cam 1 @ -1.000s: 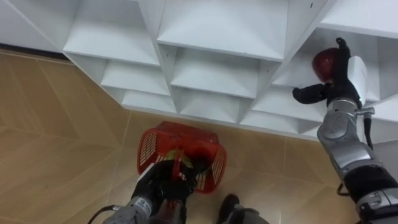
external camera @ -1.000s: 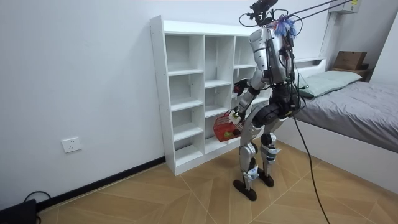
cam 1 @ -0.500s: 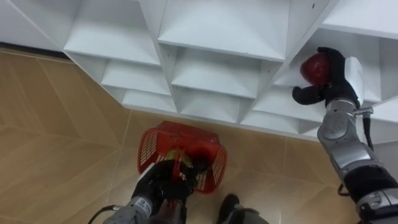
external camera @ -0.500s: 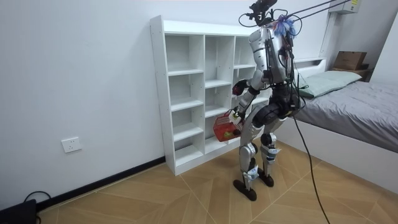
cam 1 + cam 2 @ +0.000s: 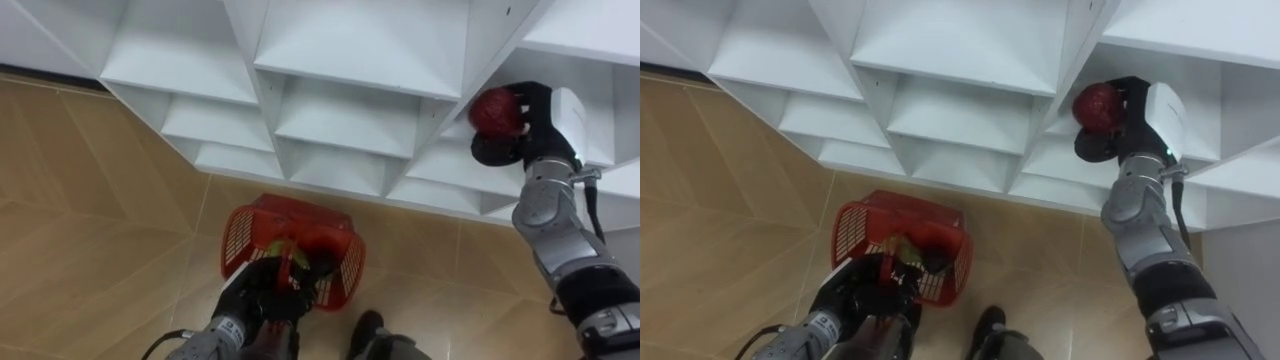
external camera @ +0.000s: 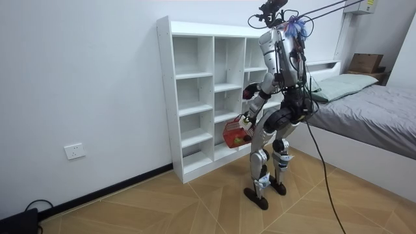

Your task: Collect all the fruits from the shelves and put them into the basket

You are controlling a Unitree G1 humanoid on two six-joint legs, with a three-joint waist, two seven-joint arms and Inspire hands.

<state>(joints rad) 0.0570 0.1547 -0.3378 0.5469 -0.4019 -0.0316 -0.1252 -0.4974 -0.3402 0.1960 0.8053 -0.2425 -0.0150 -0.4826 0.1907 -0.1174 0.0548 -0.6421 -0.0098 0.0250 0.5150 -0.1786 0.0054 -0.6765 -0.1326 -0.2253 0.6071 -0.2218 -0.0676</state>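
A round red fruit (image 5: 494, 109) sits at the front of a right-hand compartment of the white closet (image 5: 340, 60), and my right hand (image 5: 535, 120) has its fingers and thumb curled round it. The same fruit (image 5: 1095, 104) and right hand (image 5: 1137, 118) show in the right eye view. Low in front of me hangs a red mesh basket (image 5: 238, 240), with my left hand (image 5: 262, 296) shut on its handle. A greenish fruit (image 5: 291, 251) and a dark one lie inside the basket. In the room view I stand close to the closet (image 6: 195, 97), the basket (image 6: 233, 134) at hip height.
The other closet compartments hold nothing that I can see. Wooden floor (image 5: 90, 230) runs below the closet. In the room view a bed (image 6: 364, 120) stands behind me at the room view's right, and a wall socket (image 6: 75, 151) is at its left.
My right hand went from straight fingers behind the red fruit to curled round it, and the fruit has shifted slightly towards the compartment's front. The left hand and basket have not moved.
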